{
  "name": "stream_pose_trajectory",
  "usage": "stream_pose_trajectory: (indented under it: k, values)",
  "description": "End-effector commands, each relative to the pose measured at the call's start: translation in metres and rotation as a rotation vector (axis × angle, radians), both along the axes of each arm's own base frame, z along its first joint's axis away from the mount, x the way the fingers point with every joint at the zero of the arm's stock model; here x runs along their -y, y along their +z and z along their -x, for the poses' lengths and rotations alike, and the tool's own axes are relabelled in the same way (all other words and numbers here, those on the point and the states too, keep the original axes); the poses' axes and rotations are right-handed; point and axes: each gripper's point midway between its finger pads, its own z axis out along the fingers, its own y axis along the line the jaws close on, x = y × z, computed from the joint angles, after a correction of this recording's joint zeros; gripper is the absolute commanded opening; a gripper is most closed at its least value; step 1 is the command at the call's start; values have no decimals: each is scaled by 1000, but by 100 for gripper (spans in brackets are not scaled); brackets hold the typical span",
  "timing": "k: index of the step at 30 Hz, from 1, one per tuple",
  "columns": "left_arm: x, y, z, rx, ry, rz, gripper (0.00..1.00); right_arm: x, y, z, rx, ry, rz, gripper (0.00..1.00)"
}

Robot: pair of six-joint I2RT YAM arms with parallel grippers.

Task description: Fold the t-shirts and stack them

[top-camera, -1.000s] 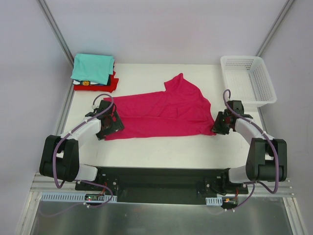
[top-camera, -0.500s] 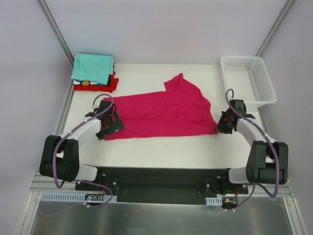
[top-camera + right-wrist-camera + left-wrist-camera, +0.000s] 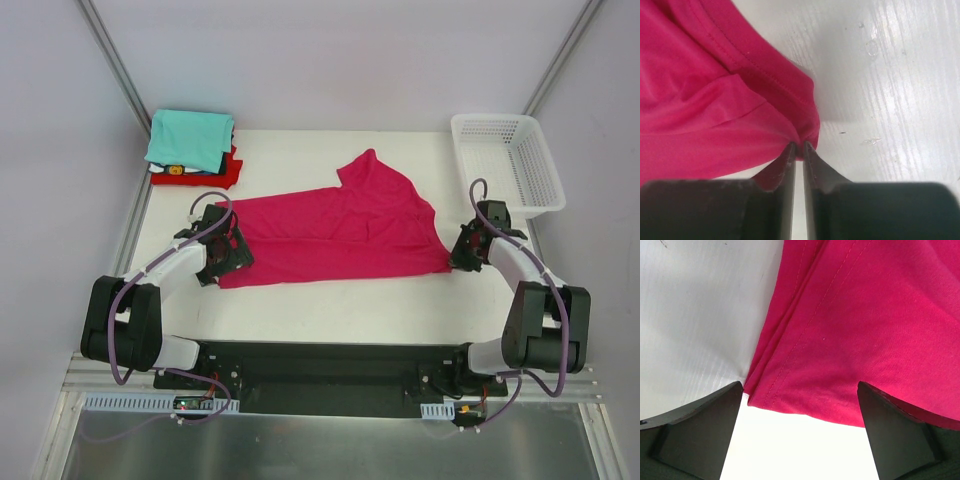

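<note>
my right gripper (image 3: 800,146) pinching the pink shirt (image 3: 340,232) at its right corner, probably to stretch it flat | my left gripper (image 3: 799,390) wide open at the left hem, ready to grab

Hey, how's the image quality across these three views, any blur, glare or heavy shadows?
Top external: even soft light, sharp, only faint shadows by the pink t-shirt. Left wrist: stitching crisp, left gripper soft-edged, table beneath it blown out white. Right wrist: right gripper blurred, grey shadow beside the cloth.
</note>
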Motion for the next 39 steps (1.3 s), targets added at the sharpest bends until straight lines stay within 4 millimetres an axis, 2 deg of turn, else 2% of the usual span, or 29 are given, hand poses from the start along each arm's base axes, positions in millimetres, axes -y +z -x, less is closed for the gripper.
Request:
stream_pose_trajectory:
  k: [1, 2, 3, 5, 9, 10, 13, 16, 17, 21, 25, 28, 32, 35, 39]
  values:
    - [-3, 7, 0, 11, 10, 3, 99, 2, 3, -5, -8, -7, -3, 42]
    - [-3, 7, 0, 11, 10, 3, 99, 2, 3, -4, -11, -9, -5, 51]
    - [-3, 8, 0, 14, 10, 4, 99, 2, 4, -4, -8, -9, -5, 54]
    - [-3, 8, 0, 12, 10, 4, 99, 3, 11, -4, 14, -15, 2, 69]
    - [-3, 9, -1, 15, 10, 4, 99, 3, 35, -7, 67, -16, 8, 80]
    - [-2, 9, -2, 15, 9, 6, 99, 3, 46, -9, 92, -12, 10, 82]
    - [-3, 16, -4, 20, 16, 1, 99, 2, 57, -10, 111, -5, 5, 82]
    - [-3, 35, -12, 53, 21, -1, 99, -3, 64, -14, 132, 5, -18, 83]
    - [-2, 49, -21, 93, 21, 7, 99, -7, 64, -15, 130, 13, -32, 83]
    - [18, 68, -38, 147, -34, 95, 99, -17, 64, -16, 141, 37, -54, 83]
    - [29, 68, -48, 160, -69, 116, 99, -22, 66, -14, 151, 55, -62, 84]
    - [29, 64, -58, 155, -72, 106, 99, -23, 67, -10, 155, 64, -63, 83]
    - [32, 51, -73, 128, -72, 111, 99, -26, 67, -5, 163, 73, -73, 83]
    - [30, 44, -89, 137, -65, 117, 99, -27, 68, -1, 170, 79, -78, 83]
    - [17, 43, -108, 151, -52, 61, 99, -28, 66, 3, 162, 93, -79, 83]
